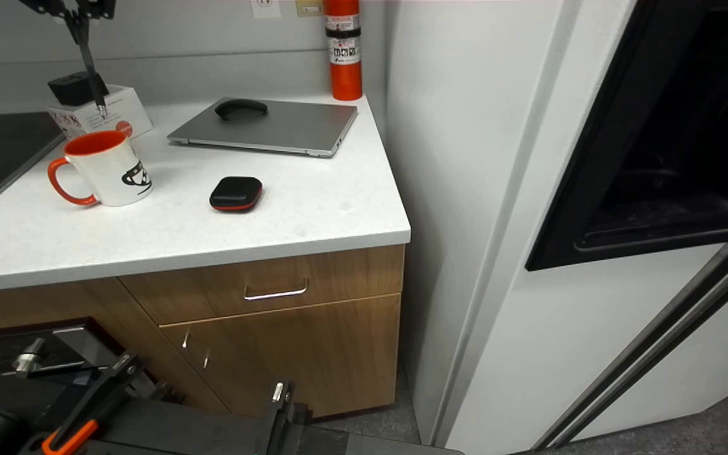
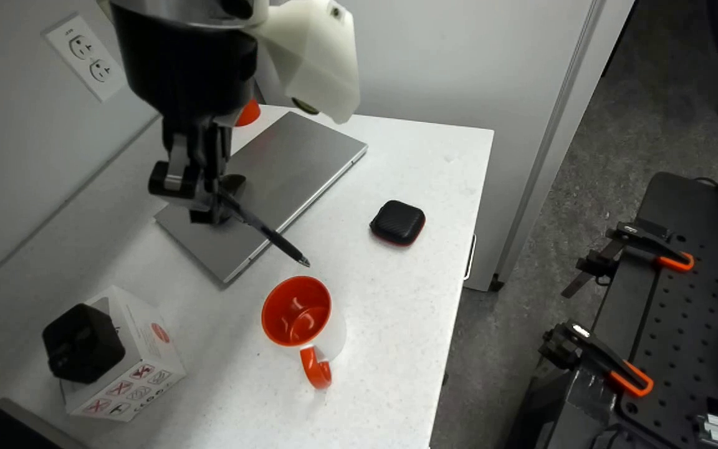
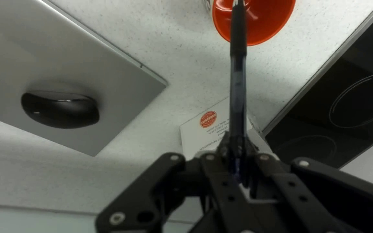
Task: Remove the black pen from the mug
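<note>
Black pen [image 3: 238,71] gripped in jaws overlaps mug [image 3: 265,19] only in wrist view.

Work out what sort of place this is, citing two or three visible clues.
Probably a kitchen or kitchenette: there is a black cooktop marked with rings, wooden base cabinets, and what looks like a white refrigerator.

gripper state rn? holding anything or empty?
Gripper: closed, holding the black pen near its back end, tip pointing down and clear of the mug.
</note>
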### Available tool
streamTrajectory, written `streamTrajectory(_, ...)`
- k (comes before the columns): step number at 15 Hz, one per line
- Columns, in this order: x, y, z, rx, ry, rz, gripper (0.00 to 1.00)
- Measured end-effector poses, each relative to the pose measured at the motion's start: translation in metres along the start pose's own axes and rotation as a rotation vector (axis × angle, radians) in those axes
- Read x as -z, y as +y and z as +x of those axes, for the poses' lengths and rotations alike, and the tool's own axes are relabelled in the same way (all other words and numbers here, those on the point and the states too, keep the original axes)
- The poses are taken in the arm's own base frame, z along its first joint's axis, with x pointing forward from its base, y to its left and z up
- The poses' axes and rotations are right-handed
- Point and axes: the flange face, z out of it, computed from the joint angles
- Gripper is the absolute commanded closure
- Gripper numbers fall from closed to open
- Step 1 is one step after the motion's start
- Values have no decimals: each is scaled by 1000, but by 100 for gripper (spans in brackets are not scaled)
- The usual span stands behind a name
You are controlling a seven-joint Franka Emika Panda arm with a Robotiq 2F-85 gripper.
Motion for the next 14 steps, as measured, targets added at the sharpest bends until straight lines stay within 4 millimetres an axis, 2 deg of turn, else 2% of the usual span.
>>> streamTrajectory(3,12,11,-25,-91,-35,-49,98)
streamTrajectory(5,6,19,-44,-147,-88,-54,98)
streamTrajectory(9,-33,30,-72,-209,-227,16,98)
streamTrajectory(12,-74,44,-78,-246,-274,59,98)
streamTrajectory(14,-96,59,-78,-276,-284,68,98)
